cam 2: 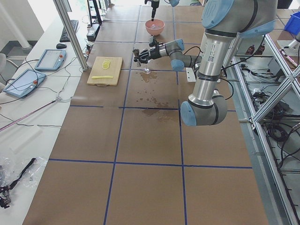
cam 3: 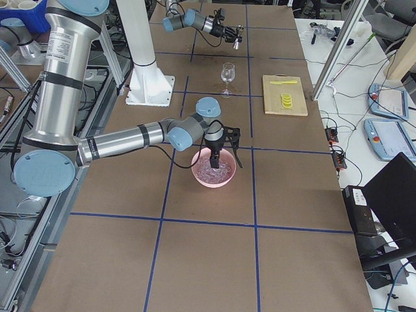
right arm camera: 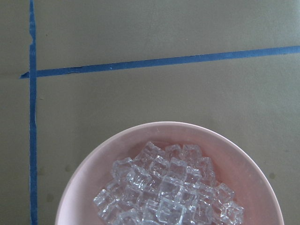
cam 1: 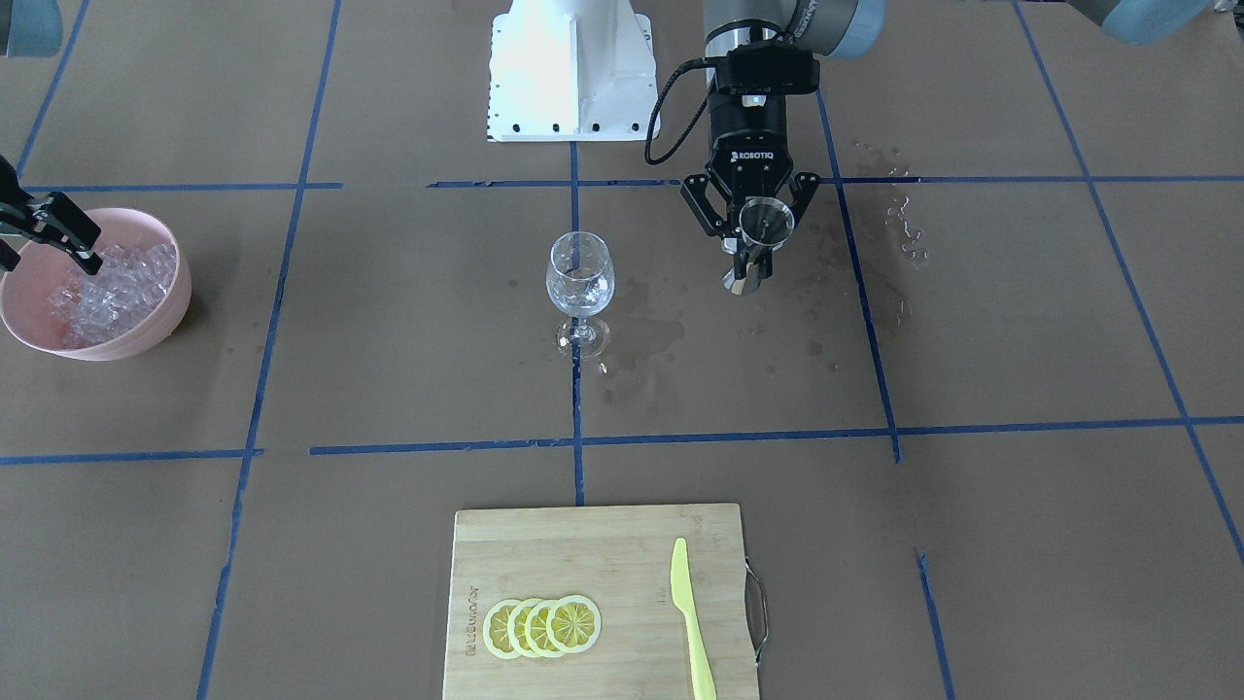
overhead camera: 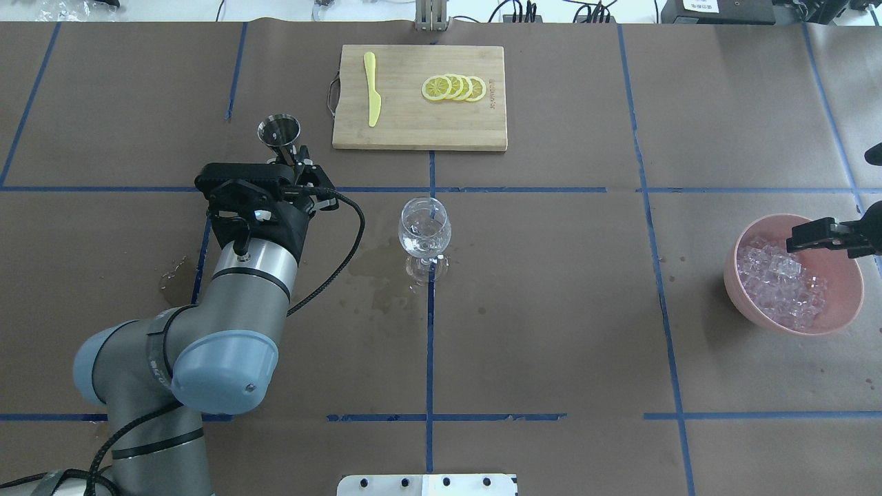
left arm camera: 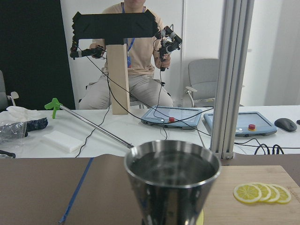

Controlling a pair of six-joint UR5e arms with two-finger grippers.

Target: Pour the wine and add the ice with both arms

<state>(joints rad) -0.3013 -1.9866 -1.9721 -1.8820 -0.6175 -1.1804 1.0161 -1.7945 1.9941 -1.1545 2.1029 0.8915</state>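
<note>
Front view: the left claw (cam 1: 753,243) clamps an upright jigger (cam 1: 768,222) at 3 o'clock of the glass (cam 1: 580,277), which seems to hold a little wine (cam 1: 580,297). The pour is still to come.

Overhead: the right claw (overhead camera: 823,234) is over the bowl (overhead camera: 837,313) of ice (overhead camera: 778,286); I cannot tell how far it is open.

Right wrist: the ice is heaped in the bowl. Icing remains.

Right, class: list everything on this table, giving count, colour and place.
Wine glass: one, clear, table's middle.
Metal cup: one, silver, gripped above table.
Bowl: one, pink, robot's right side.
Ice cubes: many, clear, in bowl.
Cutting board: one, wooden, opposite the robot.
Lemon slices: four, yellow, on board.
Knife: one, yellow, on board.
Wet patches: several, dark, near glass.
Left hand: one, black, shut on cup.
Right hand: one, black, over bowl.
</note>
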